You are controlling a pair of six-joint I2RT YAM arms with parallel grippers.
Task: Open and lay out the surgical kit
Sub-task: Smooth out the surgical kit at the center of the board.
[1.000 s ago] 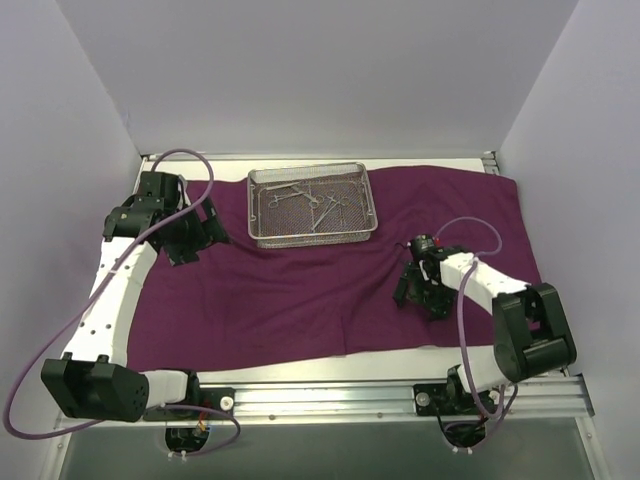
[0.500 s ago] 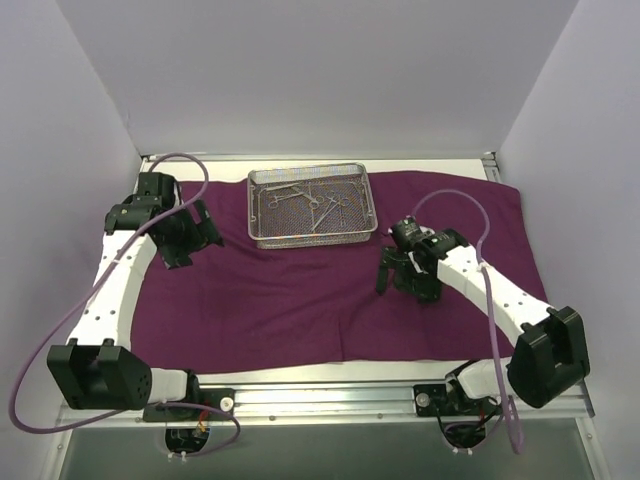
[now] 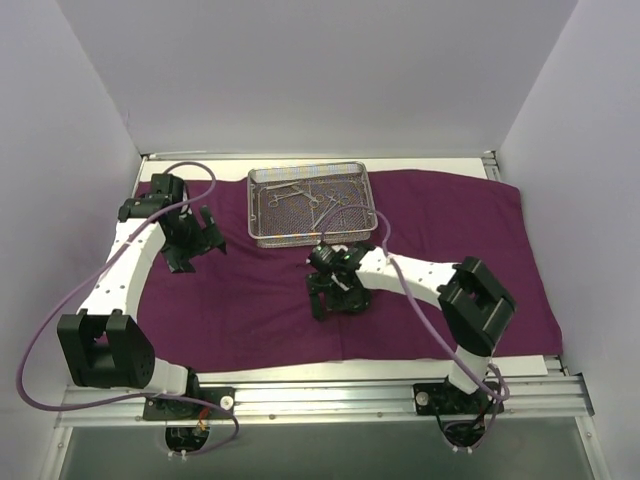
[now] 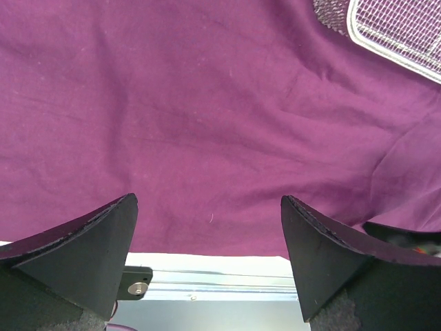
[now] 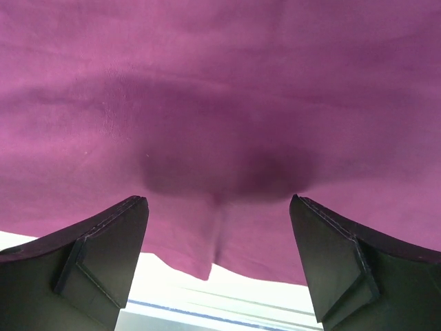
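Surgical kit, wrap opened: the purple cloth wrap (image 3: 450, 230) lies spread across the table. The wire-mesh tray (image 3: 312, 238) stands on it near the far edge, centre, with scissors and forceps (image 3: 305, 197) inside. Left gripper (image 3: 198, 250), jaws wide and empty, hovers over the cloth left of the tray. Right gripper (image 3: 335, 300), likewise wide and empty, hangs just before the tray's near wall. Unwrapping appears nearly complete; the next move calls for drawing the cloth's left side further out.

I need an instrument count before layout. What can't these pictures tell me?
Instruments, top view: too small and overlapped to count or sort.
Tray, left wrist view: cut off by the frame edge, only a corner shows.
Cloth, top view: right arm hides part of it.
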